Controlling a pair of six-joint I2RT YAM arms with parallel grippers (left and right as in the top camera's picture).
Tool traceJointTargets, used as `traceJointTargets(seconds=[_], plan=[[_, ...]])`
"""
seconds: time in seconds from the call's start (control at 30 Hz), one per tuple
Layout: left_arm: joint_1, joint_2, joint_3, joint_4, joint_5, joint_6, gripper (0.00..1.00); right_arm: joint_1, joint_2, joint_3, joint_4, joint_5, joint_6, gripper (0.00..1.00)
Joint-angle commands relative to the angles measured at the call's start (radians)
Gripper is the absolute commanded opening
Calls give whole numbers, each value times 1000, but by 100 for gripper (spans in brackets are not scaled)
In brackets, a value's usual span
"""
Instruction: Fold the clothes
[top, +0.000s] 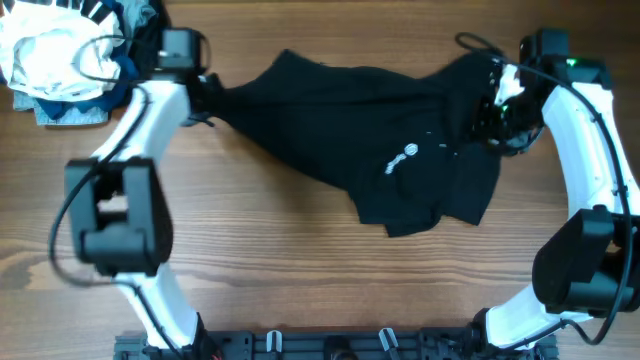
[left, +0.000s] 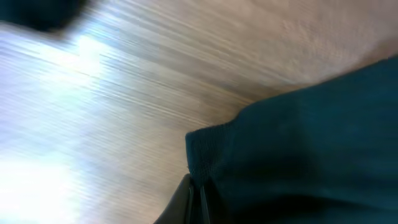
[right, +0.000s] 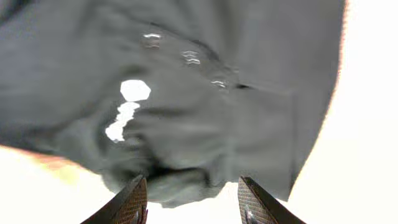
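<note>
The black garment (top: 350, 120) lies crumpled across the far half of the wooden table, with its small white logo (top: 400, 158) facing up. My left gripper (top: 207, 92) is at the garment's left end; in the left wrist view its jaws (left: 196, 199) are shut on a ribbed edge of the garment (left: 298, 143). My right gripper (top: 492, 105) is at the garment's right end. In the right wrist view its fingers (right: 193, 186) are partly open, with a bunched edge of the garment (right: 205, 124) just beyond them and the logo (right: 127, 109) further off.
A pile of white and blue clothes (top: 60, 55) sits at the far left corner, close to my left arm. A black rail (top: 320, 345) runs along the table's front edge. Bare wood (top: 300, 270) shows in front of the garment.
</note>
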Motion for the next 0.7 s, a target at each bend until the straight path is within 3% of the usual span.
traceJointTargets(seconds=[0.0,0.23,0.5,0.67], plan=[[48,-93,0,-58,-29,-33,4,0,-16,-125,66,44,5,47],[76,-117,0,-157,-64,-33,4,0,-16,-336,260,26,13,47],[74,-117,0,-166,-63,-33,4,79,-11,-467,405,1,32,44],[74,-117,0,-166,-63,-33,4,116,-10,-498,453,105,138,31]])
